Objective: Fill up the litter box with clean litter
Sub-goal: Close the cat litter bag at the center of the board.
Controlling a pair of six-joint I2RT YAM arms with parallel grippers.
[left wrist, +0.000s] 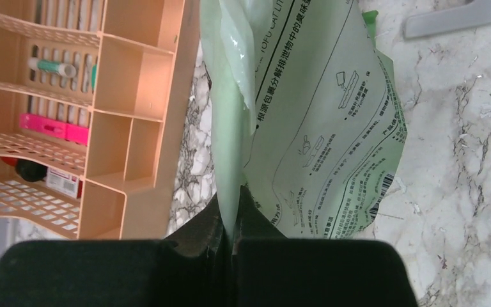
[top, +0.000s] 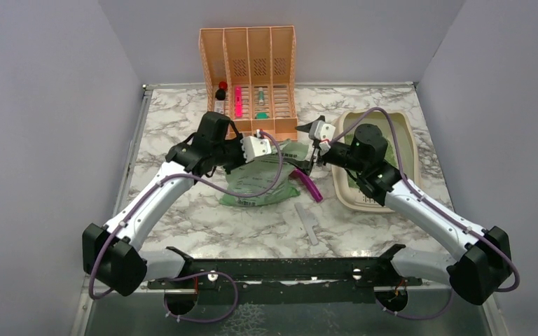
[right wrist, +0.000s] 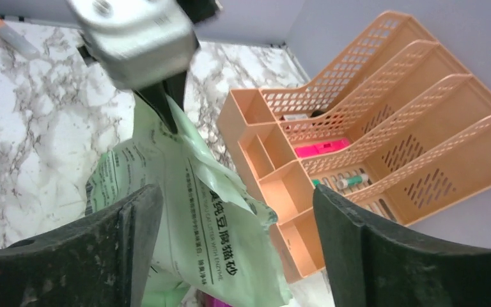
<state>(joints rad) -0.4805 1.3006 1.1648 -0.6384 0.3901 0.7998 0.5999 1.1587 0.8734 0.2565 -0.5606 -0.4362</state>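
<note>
The beige litter box (top: pixel 409 134) sits at the right of the table, partly under my right arm. A strip of green clean litter (top: pixel 395 150) shows inside it. A pale green printed bag (top: pixel 259 182) lies crumpled at the table's middle. My left gripper (top: pixel 282 148) is shut on the bag's (left wrist: pixel 319 128) folded edge, which runs up from between its fingertips (left wrist: pixel 235 217). My right gripper (top: pixel 311 145) stands open just right of the bag. Its fingers are spread wide over the bag's (right wrist: pixel 217 236) torn corner without touching it. The left gripper (right wrist: pixel 160 102) shows there, pinching the bag from above.
A peach slatted organizer (top: pixel 247 77) holding pens and markers stands at the back, close to the bag (left wrist: pixel 121 115) (right wrist: pixel 358 160). A purple scoop (top: pixel 311 186) lies beside the bag. A grey strip (top: pixel 307 224) rests nearer the front.
</note>
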